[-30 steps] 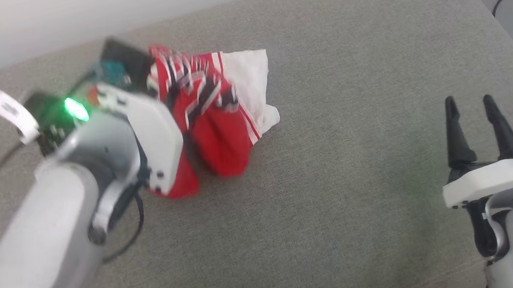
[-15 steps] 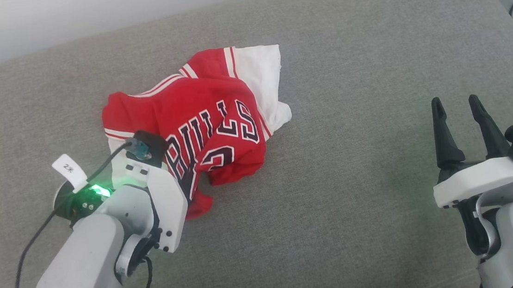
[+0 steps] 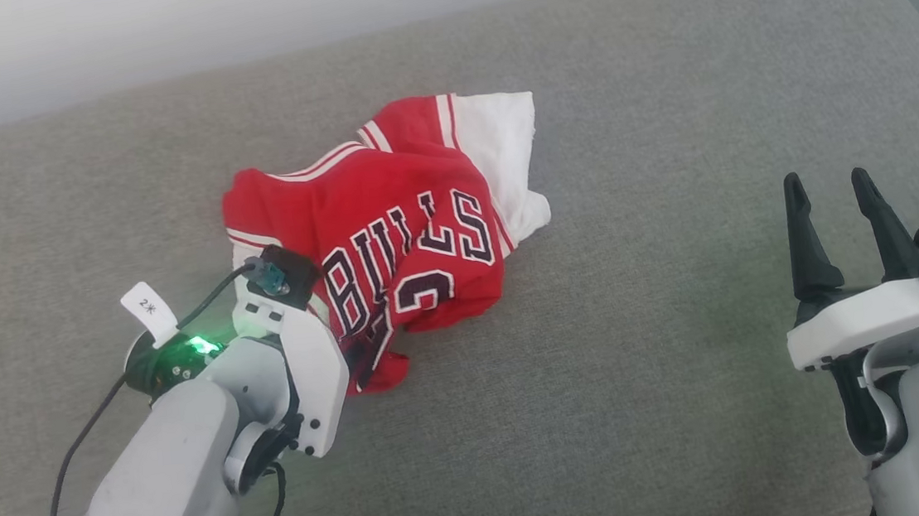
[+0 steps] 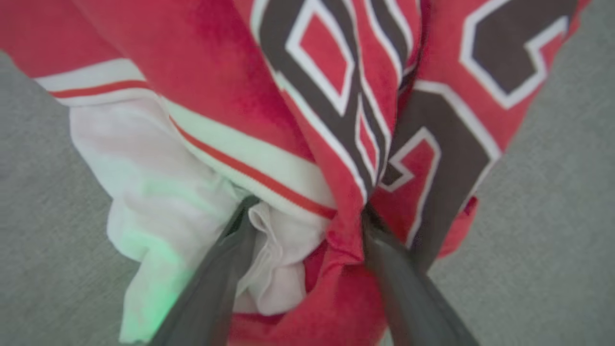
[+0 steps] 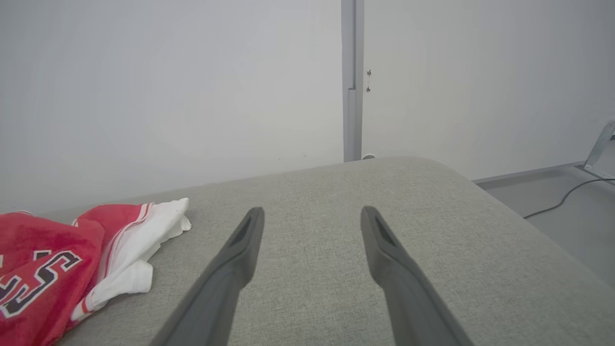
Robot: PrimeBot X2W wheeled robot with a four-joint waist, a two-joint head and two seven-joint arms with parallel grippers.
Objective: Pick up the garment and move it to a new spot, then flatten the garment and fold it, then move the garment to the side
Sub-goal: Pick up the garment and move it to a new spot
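Note:
The red jersey (image 3: 414, 212) lies crumpled on the grey cushion (image 3: 643, 358), "BULLS" lettering and part of the number facing up, with a white sleeve (image 3: 503, 134) showing at the right end. My left gripper (image 4: 305, 211) sits at the jersey's near left edge. Its fingers (image 4: 226, 269) are spread as wide as the right ones, with red and white folds bunched loosely between them and over the tips. My right gripper (image 3: 840, 237) stands open over bare cushion at the lower right, well apart from the jersey (image 5: 43, 269).
The cushion's rounded right edge (image 3: 918, 27) drops off to a floor with a dark cable (image 5: 567, 197). A pale wall (image 5: 168, 96) with a grey vertical strip (image 5: 353, 77) stands behind the cushion. A black cable (image 3: 78, 458) trails along my left arm.
A second ago the left gripper held the jersey bunched up farther back; the arm has come down and toward me, and the jersey now lies spread with its lettering up. The head camera shifted slightly.

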